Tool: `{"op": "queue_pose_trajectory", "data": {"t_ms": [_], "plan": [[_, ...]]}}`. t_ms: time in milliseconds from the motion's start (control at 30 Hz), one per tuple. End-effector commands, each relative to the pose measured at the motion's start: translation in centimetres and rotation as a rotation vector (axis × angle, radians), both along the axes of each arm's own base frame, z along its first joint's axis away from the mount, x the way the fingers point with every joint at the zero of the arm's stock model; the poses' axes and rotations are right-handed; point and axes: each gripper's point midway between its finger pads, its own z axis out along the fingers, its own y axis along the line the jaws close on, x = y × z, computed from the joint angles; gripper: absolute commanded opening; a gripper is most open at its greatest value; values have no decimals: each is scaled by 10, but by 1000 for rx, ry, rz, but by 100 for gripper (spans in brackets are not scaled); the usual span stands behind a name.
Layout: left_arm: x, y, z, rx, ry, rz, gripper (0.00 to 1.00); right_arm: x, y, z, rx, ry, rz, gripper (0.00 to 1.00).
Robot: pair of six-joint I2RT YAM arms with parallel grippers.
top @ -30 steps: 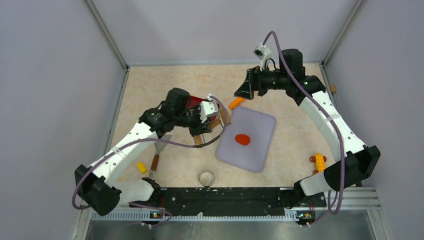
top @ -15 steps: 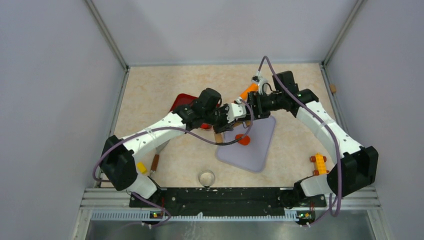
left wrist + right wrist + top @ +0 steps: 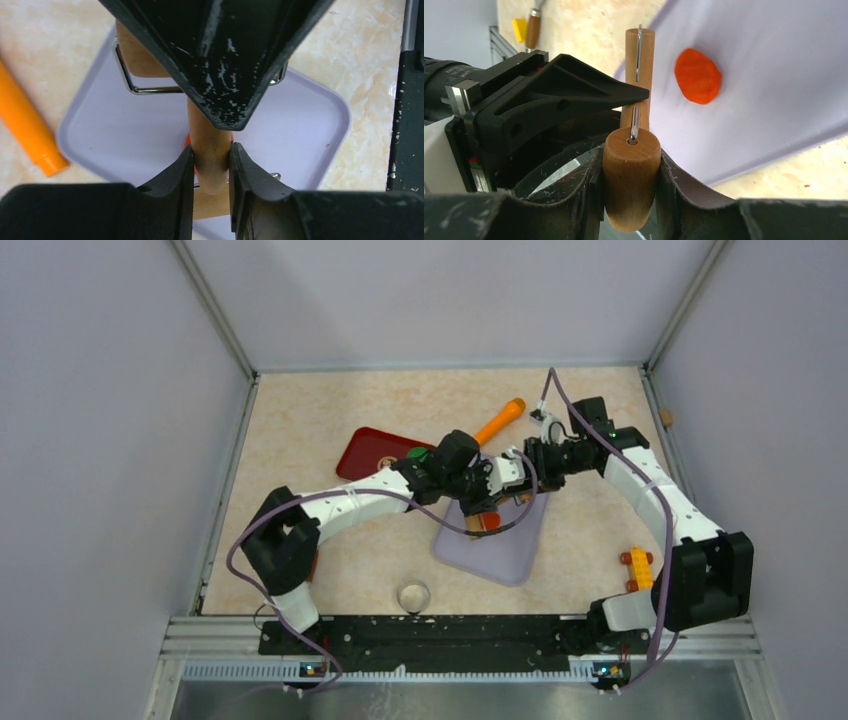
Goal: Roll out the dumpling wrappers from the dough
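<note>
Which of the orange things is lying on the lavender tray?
The orange-red dough disc. The orange stick lies on the table beyond the tray, the orange block off to the tray's right.

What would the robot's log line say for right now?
left gripper: shut on wooden roller | right gripper: shut on wooden roller | orange dough: on lilac tray

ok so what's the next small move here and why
Probably shift the wooden roller over the orange-red dough and lower it. The left gripper and right gripper have jaws shut on the roller, yet in the right wrist view the dough lies on the lavender tray beside it, not under it.
</note>
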Motion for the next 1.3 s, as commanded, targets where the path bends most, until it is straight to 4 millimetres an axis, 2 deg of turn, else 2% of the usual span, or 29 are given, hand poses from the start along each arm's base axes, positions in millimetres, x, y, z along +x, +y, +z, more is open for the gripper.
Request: {"op": "queue_pose_trajectory", "data": {"t_ms": [0, 200, 333, 400, 667, 800, 1033, 1133, 1200, 1267], "plan": [[1, -34, 16, -151, 9, -43, 0, 0, -15, -25, -87, -48, 31, 0], [25, -60, 9, -176, 27, 5, 0, 2, -41, -41, -160, -15, 58, 0], [30, -71, 13, -194, 41, 5, 0, 6, -42, -41, -135, -1, 49, 0], [30, -73, 8, -189, 55, 6, 0, 8, -43, -43, -138, -4, 50, 0], [39, -63, -28, -99, 73, 39, 0, 15, -58, -72, -242, 24, 5, 0], [39, -51, -46, -58, 95, 59, 0, 12, -63, -89, -296, 50, -15, 0], [37, -29, -63, -18, 134, 97, 0, 4, -50, -115, -367, 65, 47, 0], [34, -19, -68, 0, 154, 111, 0, 4, -42, -120, -361, 79, 60, 0], [34, -14, -64, -3, 155, 119, 0, 7, -32, -112, -318, 70, 83, 0], [34, -12, -47, -26, 134, 120, 0, 11, -17, -91, -248, 44, 119, 0]]}}
